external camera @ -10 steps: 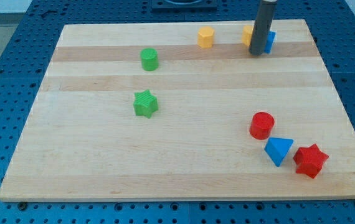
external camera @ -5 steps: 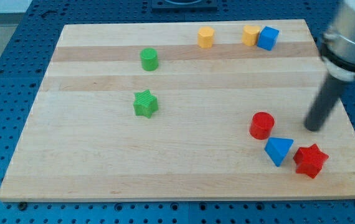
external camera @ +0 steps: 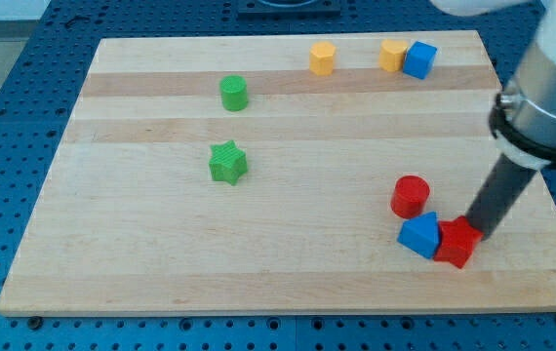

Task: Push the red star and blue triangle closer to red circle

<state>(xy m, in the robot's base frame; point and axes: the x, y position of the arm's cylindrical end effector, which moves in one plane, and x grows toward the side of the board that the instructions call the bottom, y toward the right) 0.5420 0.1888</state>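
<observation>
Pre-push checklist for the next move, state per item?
1. My tip on the red star: ok, at the star's upper right edge.
2. Red star against blue triangle: ok, they touch.
3. Blue triangle close to red circle: ok, just below it; contact cannot tell.
4. Red star close to red circle: not ok, triangle sits between, star lower right.
5. Margin to the board bottom edge: ok, both blocks on the wood.
6. Other blocks in the path: ok, green star far to the view's left.
</observation>
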